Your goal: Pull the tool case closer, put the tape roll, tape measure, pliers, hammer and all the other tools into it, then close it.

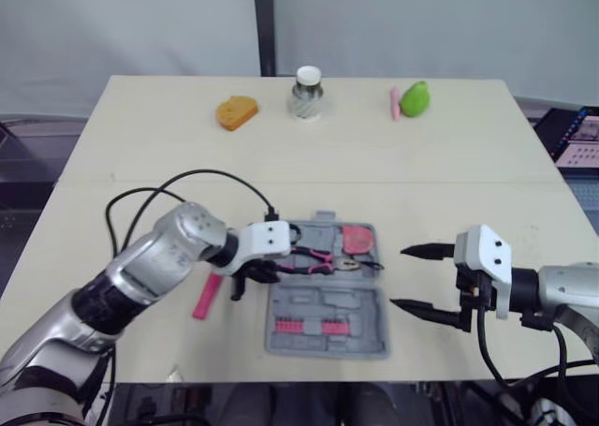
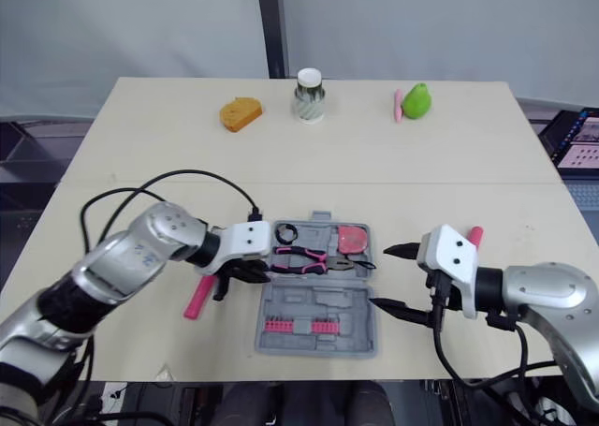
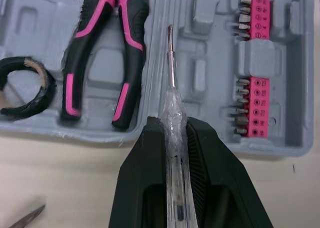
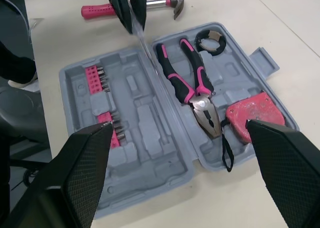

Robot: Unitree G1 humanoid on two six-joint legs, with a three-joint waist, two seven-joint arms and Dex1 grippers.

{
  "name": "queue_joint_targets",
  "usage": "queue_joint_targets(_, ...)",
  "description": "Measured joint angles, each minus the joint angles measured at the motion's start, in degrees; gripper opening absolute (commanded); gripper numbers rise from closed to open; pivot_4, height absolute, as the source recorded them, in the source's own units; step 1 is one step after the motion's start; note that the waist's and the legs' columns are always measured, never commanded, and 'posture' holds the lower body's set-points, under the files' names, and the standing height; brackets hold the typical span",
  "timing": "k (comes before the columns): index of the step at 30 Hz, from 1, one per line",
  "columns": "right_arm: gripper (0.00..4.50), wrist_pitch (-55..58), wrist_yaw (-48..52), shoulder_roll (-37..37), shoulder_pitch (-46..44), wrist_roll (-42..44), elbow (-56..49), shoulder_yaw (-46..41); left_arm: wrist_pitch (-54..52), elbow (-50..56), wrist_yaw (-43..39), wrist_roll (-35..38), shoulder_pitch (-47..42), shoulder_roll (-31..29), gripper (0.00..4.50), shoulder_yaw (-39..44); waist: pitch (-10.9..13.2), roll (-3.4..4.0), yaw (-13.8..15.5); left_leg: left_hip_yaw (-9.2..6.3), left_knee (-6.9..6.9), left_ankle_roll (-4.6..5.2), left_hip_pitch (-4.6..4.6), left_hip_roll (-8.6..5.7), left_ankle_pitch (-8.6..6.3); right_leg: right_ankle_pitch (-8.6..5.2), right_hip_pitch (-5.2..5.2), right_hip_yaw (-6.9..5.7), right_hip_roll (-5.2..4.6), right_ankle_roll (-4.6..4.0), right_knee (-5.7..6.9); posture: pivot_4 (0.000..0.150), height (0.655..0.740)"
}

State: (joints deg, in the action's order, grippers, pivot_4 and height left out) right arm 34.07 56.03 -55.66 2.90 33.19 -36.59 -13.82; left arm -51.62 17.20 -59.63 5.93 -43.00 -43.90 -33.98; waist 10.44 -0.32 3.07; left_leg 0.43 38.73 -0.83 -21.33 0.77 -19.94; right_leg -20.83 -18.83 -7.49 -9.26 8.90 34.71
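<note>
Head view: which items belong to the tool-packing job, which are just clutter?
Job: grey plastic tool case, open; pink-and-black pliers; black tape roll; red tape measure; pink-handled hammer; clear-handled screwdriver, in the left gripper.

Clutter: orange bread-shaped toy; white-lidded jar; green pear-shaped fruit; small pink stick.

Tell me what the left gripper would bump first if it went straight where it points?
Probably the open tool case. The left gripper holds a screwdriver whose tip aims at the case's middle ridge, just beside the pliers. How high the tip sits above it is hard to tell.
</note>
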Motion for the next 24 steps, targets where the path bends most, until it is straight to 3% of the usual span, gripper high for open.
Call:
queue_joint_targets(15, 4.5, 1.3, -3.0, 0.65, 2.26, 0.3, -1.78, -0.34, -4.7, -2.07, 3.0, -5.19, -3.63, 11.43, 0.09, -7.52, 0.0, -0.01, 0.07, -0.06, 0.15, 0.02, -0.07, -0.01, 0.0, 0.0, 0.0, -0.04, -0.01, 0.0, 0.07, 0.15, 0.74)
queue_joint_targets(24, 4.5, 1.5, -3.49, 0.83, 3.34, 0.91, -2.45, -0.89, -7.01, -1.6, 5.04, -5.45, -3.64, 13.13, 0.09, -8.22, 0.0, -0.01, 0.08, -0.07, 0.2, 0.02, -0.08, -0.01, 0.0, 0.0, 0.01, -0.04, -0.01, 0.0, 0.1, 0.15, 0.74)
